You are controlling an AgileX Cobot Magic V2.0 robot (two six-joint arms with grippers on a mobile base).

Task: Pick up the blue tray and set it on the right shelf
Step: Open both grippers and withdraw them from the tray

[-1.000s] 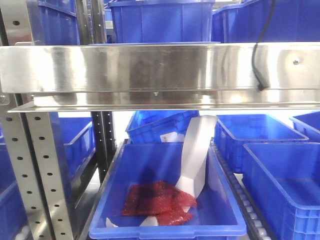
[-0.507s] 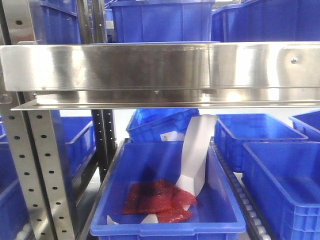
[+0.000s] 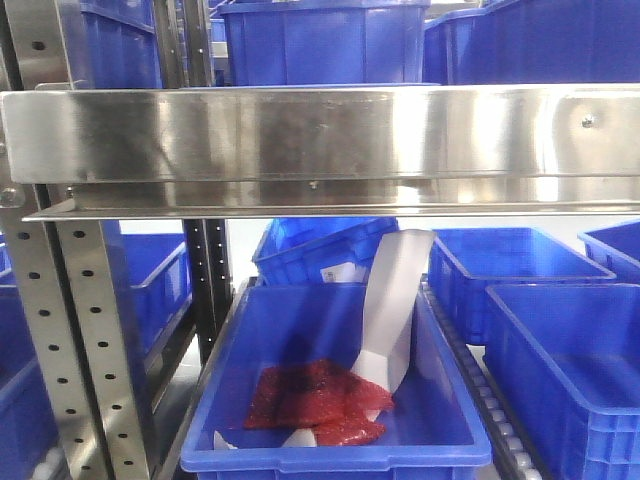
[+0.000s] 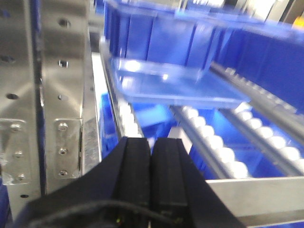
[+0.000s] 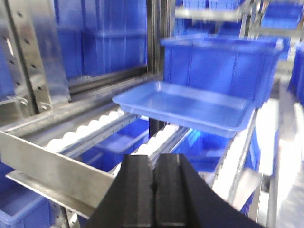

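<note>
The blue tray (image 5: 185, 107) lies flat on the white roller tracks of the right shelf, just in front of a deep blue bin. It also shows in the left wrist view (image 4: 175, 85), blurred. The shelf's shiny steel front band (image 3: 320, 135) spans the front view and crosses the right wrist view low at the left (image 5: 52, 166). My left gripper (image 4: 151, 142) is shut and empty, back from the tray's near edge. My right gripper (image 5: 153, 161) is shut and empty, also short of the tray, above the front band. Neither gripper shows in the front view.
Deep blue bins (image 3: 320, 40) stand on the shelf behind the tray. Below, a blue bin (image 3: 440, 440) holds a red bag and white paper. More bins (image 3: 560, 340) sit to the right. Perforated steel uprights (image 3: 80, 330) stand at the left (image 4: 47, 71).
A black cable that hung over the right end of the shelf band two seconds ago has gone from the front view. The shelf and bins have not moved.
</note>
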